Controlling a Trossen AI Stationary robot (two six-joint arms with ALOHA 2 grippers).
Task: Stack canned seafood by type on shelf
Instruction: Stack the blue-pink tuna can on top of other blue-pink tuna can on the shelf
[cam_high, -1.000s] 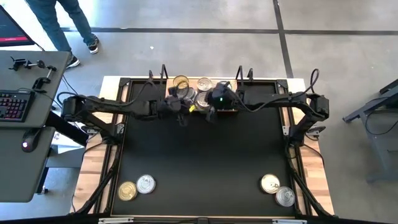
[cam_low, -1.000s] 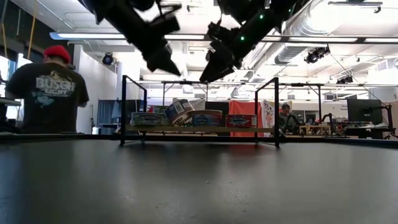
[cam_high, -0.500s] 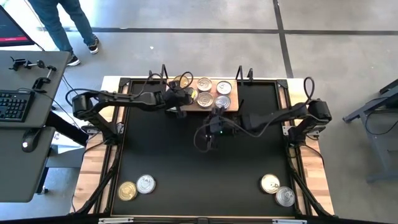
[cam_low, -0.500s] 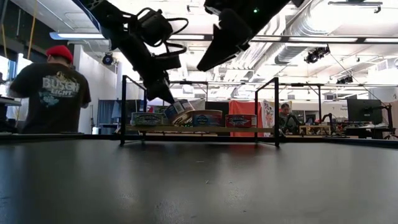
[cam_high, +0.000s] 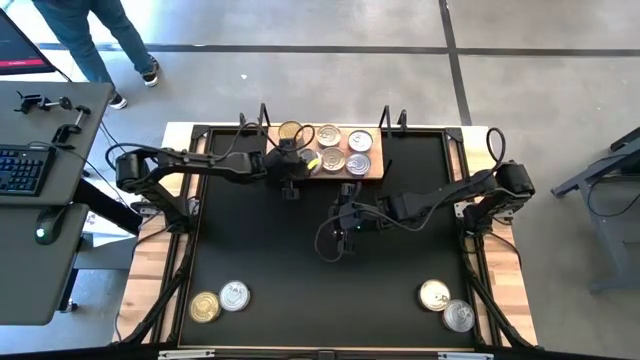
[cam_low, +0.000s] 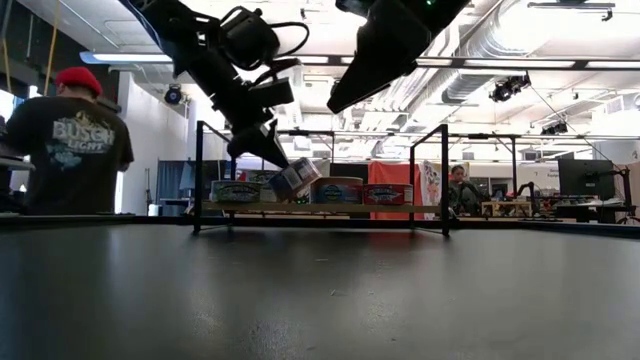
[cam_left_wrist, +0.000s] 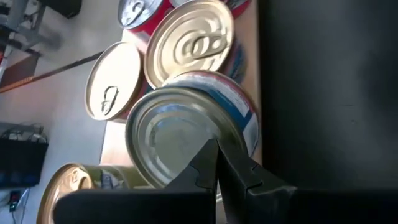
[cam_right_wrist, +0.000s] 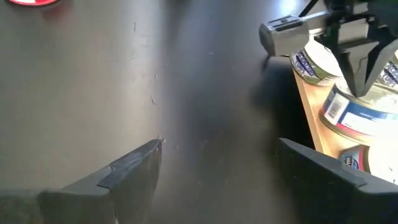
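Note:
The wooden shelf stands at the table's far edge and holds several cans of seafood. One blue-and-white labelled can sits tilted at the shelf's left part, leaning on its neighbours, with its silver lid turned toward my left gripper. My left gripper is shut, its tips on that lid. My right gripper hangs open over the bare tabletop, nearer than the shelf, with nothing between its fingers. My left gripper's shut fingertips rest against the tilted can's silver lid, near the lid's rim. The fingers slant down at it from the table's left and near side. The can stays tilted on the shelf, propped on the cans beside it.
Two loose cans lie near the table's front left corner and two more near the front right. Black metal uprights stand at the shelf's ends. A person stands beyond the table on the left.
My right gripper has drawn back from the shelf toward the table's near edge, staying open. My left gripper, shut throughout, has sunk toward the shelf onto the tilted can, which has tipped and shifted a little toward the table's right.

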